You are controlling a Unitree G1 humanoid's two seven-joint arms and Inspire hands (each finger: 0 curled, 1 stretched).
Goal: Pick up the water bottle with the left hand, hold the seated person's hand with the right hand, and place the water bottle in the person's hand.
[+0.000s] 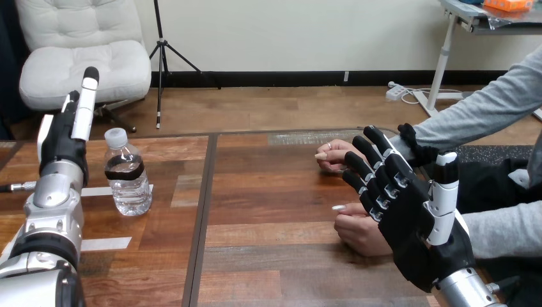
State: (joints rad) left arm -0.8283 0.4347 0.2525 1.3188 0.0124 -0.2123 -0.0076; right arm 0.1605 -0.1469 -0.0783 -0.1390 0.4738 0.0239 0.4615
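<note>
Water bottle (128, 176) upright on the bench (275, 192), nine o'clock; left robot hand (62, 137) just beside it, straight-fingered, empty; right robot hand (415, 224), four o'clock, spread open by the person's hands (359, 233); pickup step, I reckon: the left one must close round it.

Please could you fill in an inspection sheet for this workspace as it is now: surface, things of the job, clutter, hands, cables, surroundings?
Surface: wooden table, planks with a dark seam.
Job's things: water bottle upright, cap on, at the table's left. The person's farther hand and nearer hand are low at the table's right, loosely curled.
Clutter: two white strips flat on the wood near the bottle.
Hands: left hand open, fingers pointing forward, beside the bottle and apart from it. Right hand open, fingers straight, in front of the person's hands; contact cannot be told.
Cables: nothing seen on the table.
Surroundings: person seated at the right side, forearms reaching in.
</note>
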